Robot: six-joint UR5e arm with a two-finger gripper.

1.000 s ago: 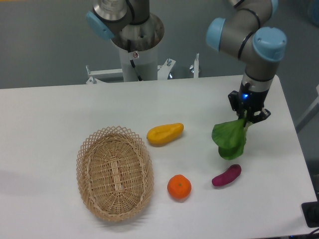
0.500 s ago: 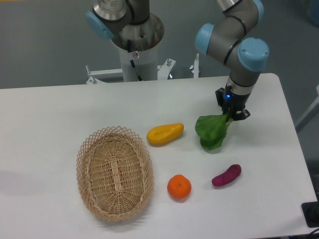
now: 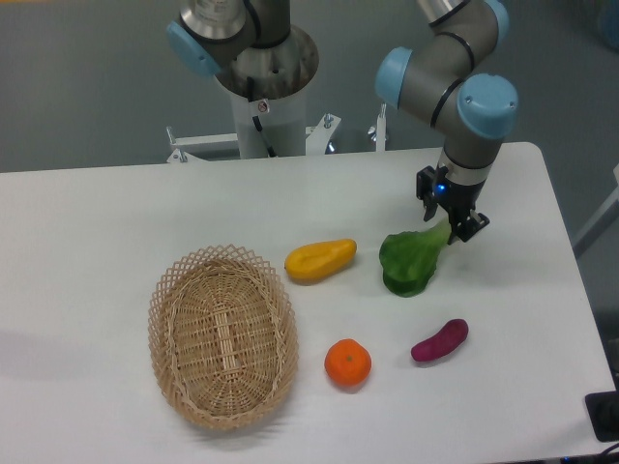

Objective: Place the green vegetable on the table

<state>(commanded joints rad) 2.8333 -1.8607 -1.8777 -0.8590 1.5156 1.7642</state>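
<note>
— Presently, what is being listed at the right of the large white rectangular table [image 3: 116, 208]?

— Item one: a bok-choy-like green vegetable with broad dark leaves and a pale stem [image 3: 410, 261], which is being shown lying on the tabletop, just right of a yellow elongated fruit [image 3: 320, 260]. Its stem end is being flanked by the black two-finger gripper [image 3: 452, 220].

— Is it being gripped?

— No; the fingers are being seen at the stem, but they are spread open, and the vegetable is being released.

— What else is being recorded?

— A purple sweet potato [image 3: 439, 340] below the vegetable, a round orange fruit [image 3: 347, 363] near it, and an oval wicker basket [image 3: 221, 334] to the left.
</note>
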